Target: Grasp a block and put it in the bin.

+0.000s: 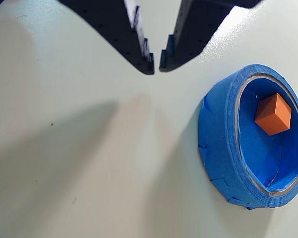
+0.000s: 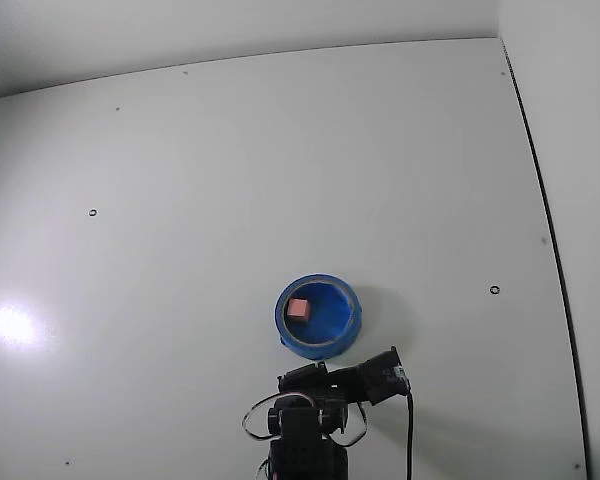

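The block (image 1: 272, 114) is a small orange-pink cube lying inside the bin (image 1: 219, 130), a round blue bowl with a thick rim. In the wrist view the bin is at the right, and my gripper (image 1: 156, 62) comes in from the top edge, to the left of the bin and above the bare table. Its dark jaws are closed almost tip to tip and hold nothing. In the fixed view the block (image 2: 298, 309) rests in the left part of the bin (image 2: 320, 343), and my arm (image 2: 330, 390) is folded just below it at the bottom edge.
The table (image 2: 280, 180) is a plain white board with a few small screw holes. Its right edge (image 2: 540, 220) runs down the right side of the fixed view. A black cable (image 2: 410, 430) hangs by the arm base.
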